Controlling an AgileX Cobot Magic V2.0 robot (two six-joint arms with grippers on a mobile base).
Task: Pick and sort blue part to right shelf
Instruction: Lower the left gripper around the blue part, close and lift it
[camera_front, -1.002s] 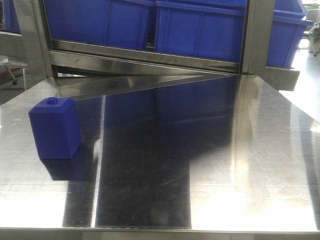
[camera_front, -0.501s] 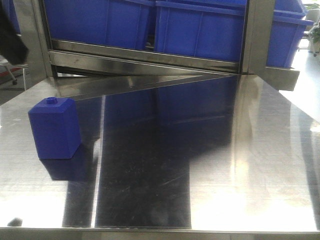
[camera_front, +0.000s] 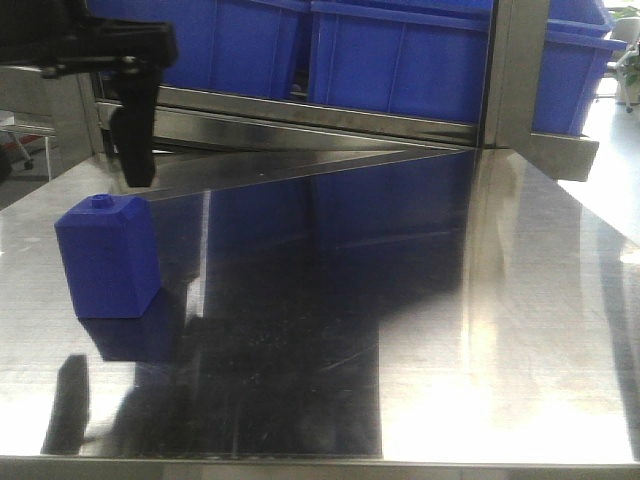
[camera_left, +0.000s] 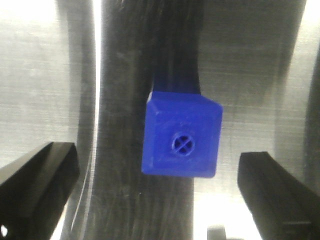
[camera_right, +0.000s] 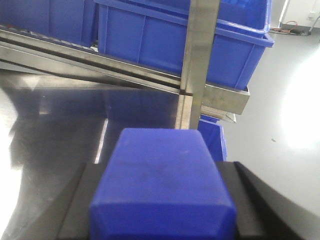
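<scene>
Seen in the right wrist view, my right gripper (camera_right: 162, 167) is shut on the blue part (camera_right: 162, 185), a solid blue block that fills the space between the black fingers; its knob is hidden. Ahead of it stands the right shelf (camera_right: 200, 60), a steel rack carrying blue bins (camera_right: 150, 35). My left gripper (camera_left: 157, 192) is open and hangs over a shorter blue block with a round stud (camera_left: 182, 135), jaws wide on either side and not touching it. In the front view one left finger (camera_front: 133, 140) hangs just behind that stud block (camera_front: 108, 258).
The steel table (camera_front: 450, 330) runs up to the rack's post (camera_front: 505, 70) and low crossbar (camera_front: 300, 125). Blue bins (camera_front: 400, 60) sit on the rack above the table's back edge. A further blue bin (camera_right: 212, 137) sits lower, behind the post.
The left arm came in from the top left of the front view and now hangs over the stud block. Its shadow now falls on the table's front left. The stud block stays put.
</scene>
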